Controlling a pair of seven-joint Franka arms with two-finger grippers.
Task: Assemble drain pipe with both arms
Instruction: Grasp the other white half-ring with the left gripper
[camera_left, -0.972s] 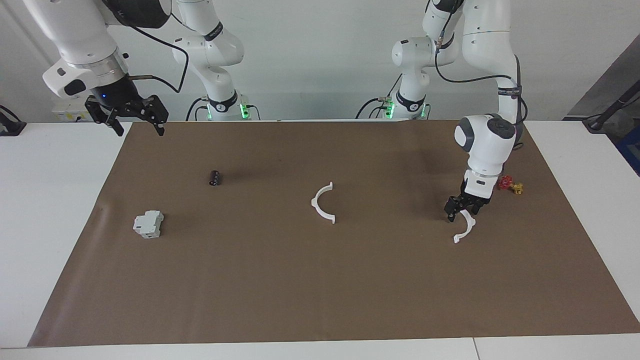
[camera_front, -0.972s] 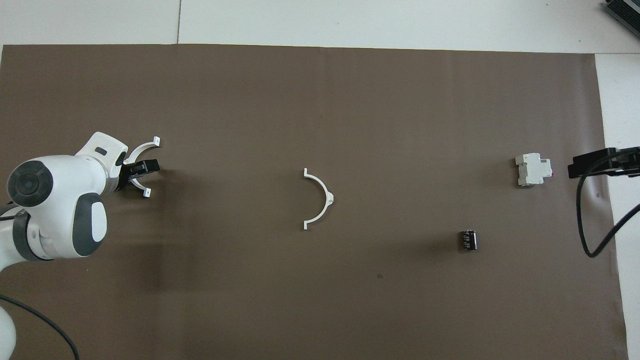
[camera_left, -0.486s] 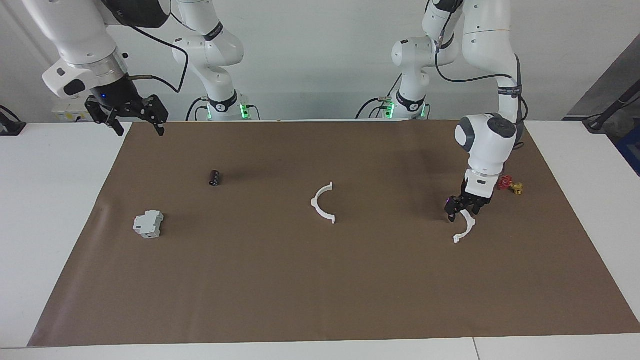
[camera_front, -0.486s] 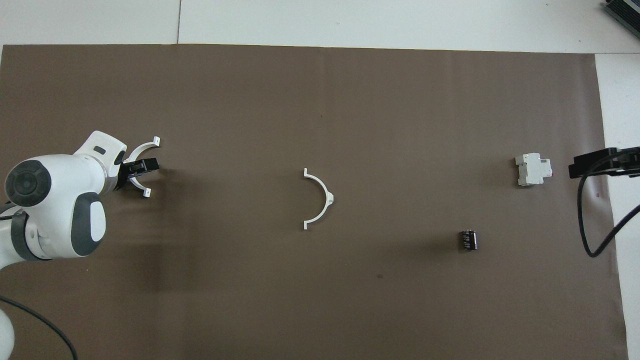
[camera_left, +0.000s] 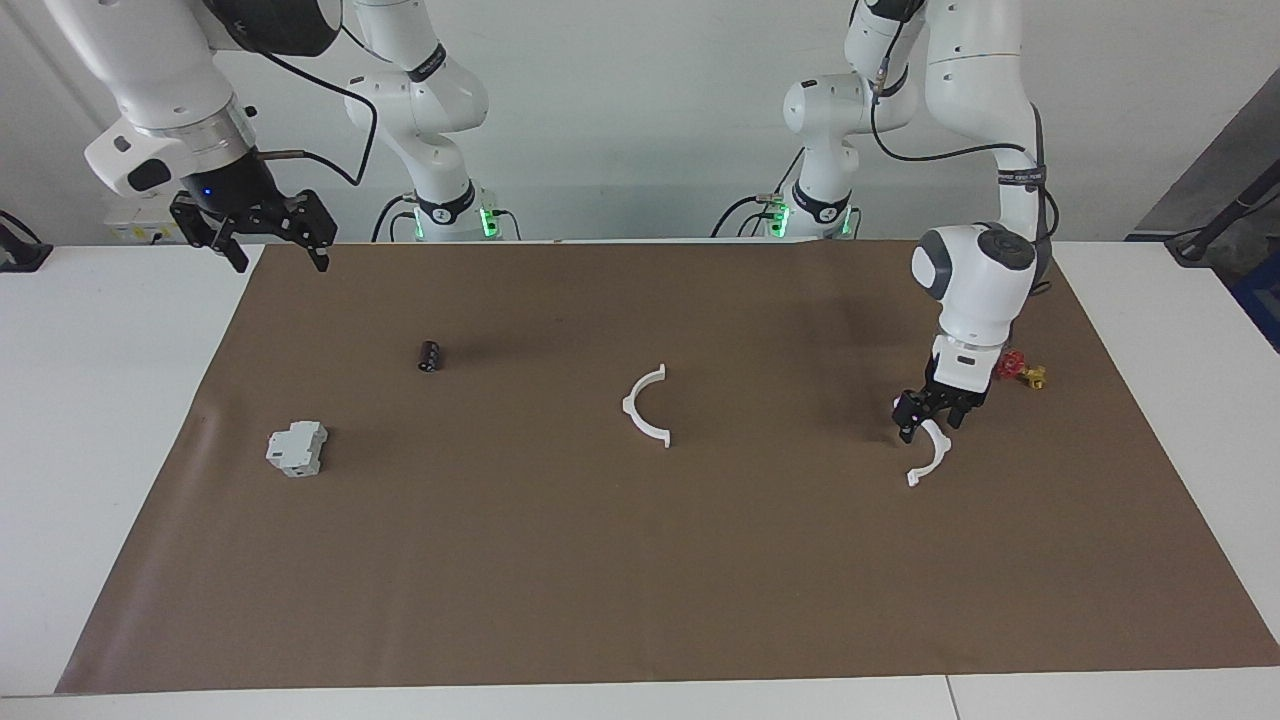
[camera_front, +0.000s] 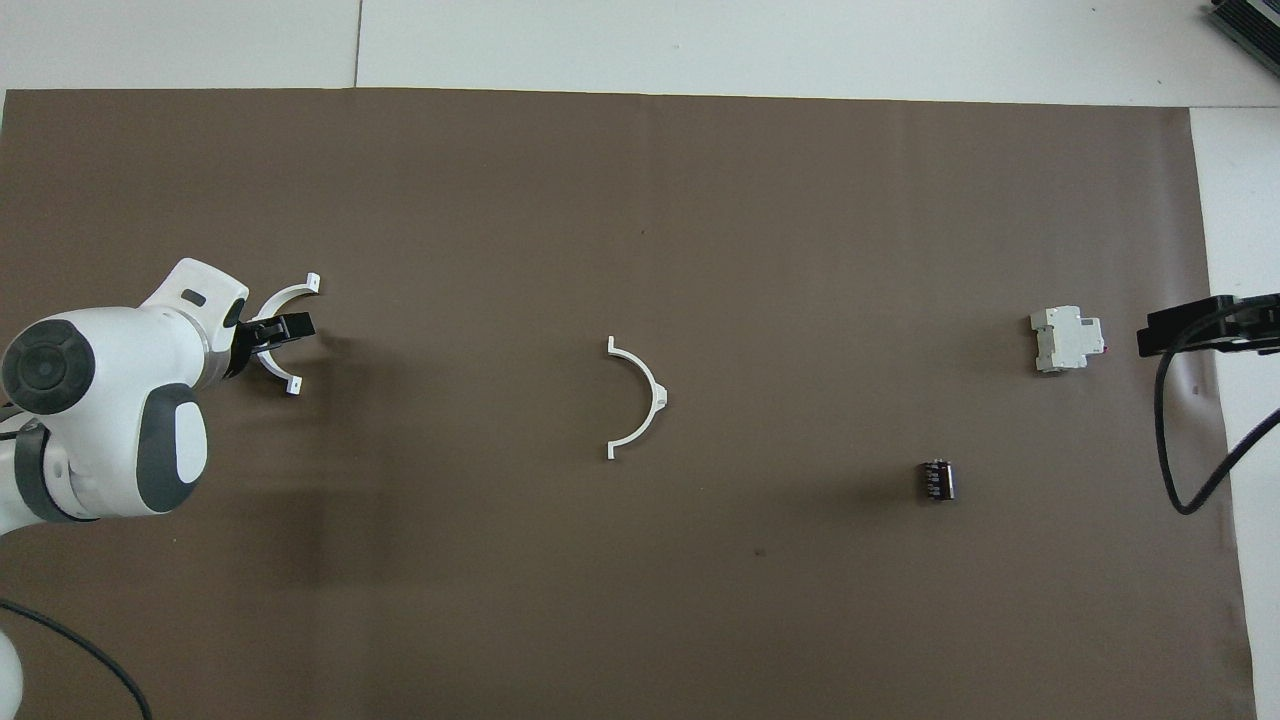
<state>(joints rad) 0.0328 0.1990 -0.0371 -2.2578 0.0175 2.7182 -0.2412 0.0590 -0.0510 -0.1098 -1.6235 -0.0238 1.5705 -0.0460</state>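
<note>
Facing view: the left gripper (camera_left: 926, 424) is down at one half-ring arc (camera_left: 930, 459), jaws wide around its upper end; the right gripper (camera_left: 270, 240) waits, jaws wide.

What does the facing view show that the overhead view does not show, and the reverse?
Only the facing view shows the red-and-yellow valve, both arm bases and the whole right gripper, waiting high at its end. Only the overhead view shows both end tabs of the arc by the left gripper. Both show the left gripper at that arc, the middle arc, grey block and black cylinder.
</note>
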